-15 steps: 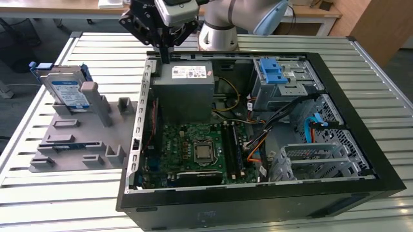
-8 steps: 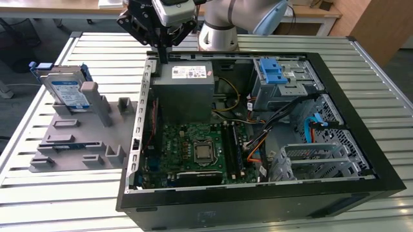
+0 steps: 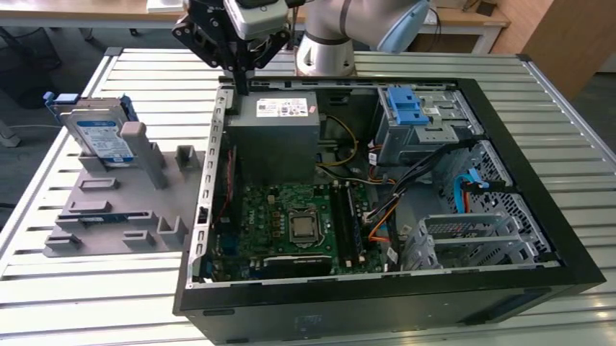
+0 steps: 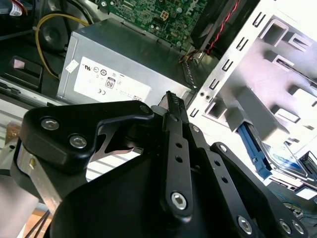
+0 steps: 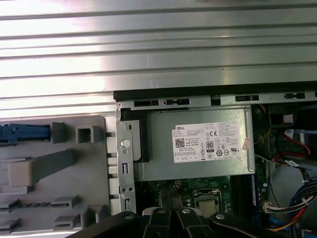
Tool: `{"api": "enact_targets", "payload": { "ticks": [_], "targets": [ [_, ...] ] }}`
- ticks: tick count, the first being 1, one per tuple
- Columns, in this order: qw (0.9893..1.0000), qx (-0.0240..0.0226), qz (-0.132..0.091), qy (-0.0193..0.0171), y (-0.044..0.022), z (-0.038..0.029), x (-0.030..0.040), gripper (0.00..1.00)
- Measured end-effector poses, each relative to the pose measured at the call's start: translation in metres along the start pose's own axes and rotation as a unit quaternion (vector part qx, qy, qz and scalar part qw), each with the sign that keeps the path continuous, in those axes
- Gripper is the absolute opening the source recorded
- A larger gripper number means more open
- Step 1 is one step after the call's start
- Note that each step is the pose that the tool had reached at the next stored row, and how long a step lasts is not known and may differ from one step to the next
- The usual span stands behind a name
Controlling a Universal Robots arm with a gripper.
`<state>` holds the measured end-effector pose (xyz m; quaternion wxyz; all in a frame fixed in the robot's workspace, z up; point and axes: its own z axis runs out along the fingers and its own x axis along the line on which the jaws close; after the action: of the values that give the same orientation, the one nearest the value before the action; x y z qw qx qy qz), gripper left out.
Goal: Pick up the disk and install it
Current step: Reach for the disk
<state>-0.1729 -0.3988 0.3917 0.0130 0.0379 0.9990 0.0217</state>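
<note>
Tool [image 3: 241, 88]: fingers together, empty, over the power supply's [image 3: 274, 140] far edge.
Disk [image 3: 101, 137]: upright in grey holder [image 3: 115, 216], exterior view's left, well apart from it.
Progress: pickup not yet done; nothing installed.

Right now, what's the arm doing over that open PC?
The arm's gripper hangs empty, fingers together, over the back edge of the open computer case, just above the grey power supply. The disk has not been picked up: it stands upright in the grey fixture on the table, at the exterior view's left, apart from the gripper.
</note>
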Motion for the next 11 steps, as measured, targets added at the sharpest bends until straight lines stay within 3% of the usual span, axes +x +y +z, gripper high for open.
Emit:
{"api": "enact_targets", "payload": {
  "ticks": [11],
  "targets": [
    [1.0000, 0.0000, 0.000, 0.0000, -0.0002, 0.0002, 0.0029, 0.11]
  ]
}}
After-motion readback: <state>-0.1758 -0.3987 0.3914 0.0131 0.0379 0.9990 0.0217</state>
